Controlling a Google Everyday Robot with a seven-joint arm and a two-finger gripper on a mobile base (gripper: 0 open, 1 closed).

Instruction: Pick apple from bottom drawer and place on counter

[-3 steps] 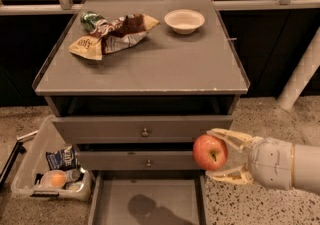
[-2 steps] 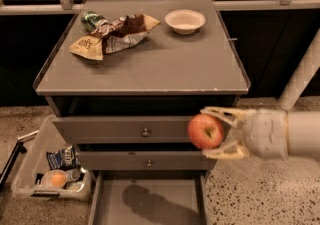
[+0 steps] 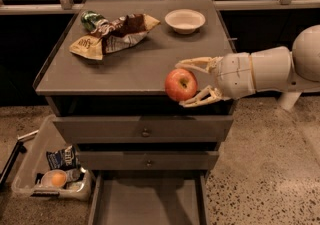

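Note:
My gripper [image 3: 186,83] comes in from the right and is shut on the red apple [image 3: 181,84], one finger above it and one below. The apple hangs at the counter's front edge, right of its middle, level with the grey counter [image 3: 135,64]. The bottom drawer [image 3: 147,201] is pulled open at the foot of the cabinet and its flat grey floor is bare. The two upper drawers with round knobs sit partly out.
On the counter lie a crumpled chip bag [image 3: 112,36], a green can [image 3: 92,20] behind it and a white bowl [image 3: 185,20] at the back right. A clear bin [image 3: 52,171] with snack packets and an orange-capped container stands on the floor left of the cabinet.
My gripper has lifted the apple from in front of the drawers up to the level of the counter's front edge. The bottom drawer stays open.

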